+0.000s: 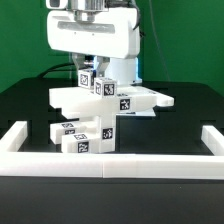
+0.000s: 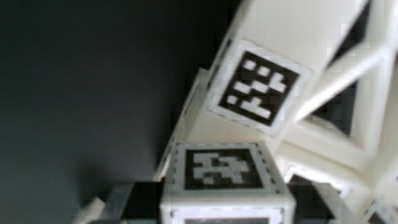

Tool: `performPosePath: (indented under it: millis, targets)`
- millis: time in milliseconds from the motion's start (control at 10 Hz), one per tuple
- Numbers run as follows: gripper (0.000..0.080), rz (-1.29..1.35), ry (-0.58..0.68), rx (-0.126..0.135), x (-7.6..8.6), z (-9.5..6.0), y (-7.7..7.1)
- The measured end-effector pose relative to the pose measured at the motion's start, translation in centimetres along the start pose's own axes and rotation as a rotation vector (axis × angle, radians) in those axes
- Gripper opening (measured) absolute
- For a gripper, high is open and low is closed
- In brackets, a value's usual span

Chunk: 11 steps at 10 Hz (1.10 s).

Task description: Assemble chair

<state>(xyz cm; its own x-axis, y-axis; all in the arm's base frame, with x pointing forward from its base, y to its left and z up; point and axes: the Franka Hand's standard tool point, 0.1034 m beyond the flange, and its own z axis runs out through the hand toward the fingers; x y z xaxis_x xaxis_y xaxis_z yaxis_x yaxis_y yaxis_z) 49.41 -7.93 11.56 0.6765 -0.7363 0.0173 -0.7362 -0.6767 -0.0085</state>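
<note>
chair (image 1: 105,100): matt white plastic, paper-like printed tags; table (image 1: 25,100): smooth black; gripper (image 1: 92,40): glossy white

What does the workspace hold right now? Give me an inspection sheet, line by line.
Surface: black table, bounded by a low white border rail.
Job's things: white chair parts with marker tags, stacked in the middle; a lower tagged block beneath them.
Clutter: nothing seen.
Claw: claw down on the top of the stack; the wrist view shows a tagged piece close up; jaws closed on it.
Cables: dark cable behind the arm.
Surroundings: green backdrop.
</note>
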Motion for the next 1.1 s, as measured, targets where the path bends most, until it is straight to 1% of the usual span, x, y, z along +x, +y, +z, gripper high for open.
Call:
performPosePath:
  millis: [100,200,800,1100]
  targets:
    - [0.0287,0.060,-0.002,0.004,0.00,0.01,0.02]
    - [0.0287,0.164,-0.008,0.018,0.01,0.03,0.06]
    - [0.0287,0.727,-0.025,0.070,0.25,0.06,-0.09]
    - [0.0287,0.959,-0.044,0.080,0.25,0.06,-0.15]
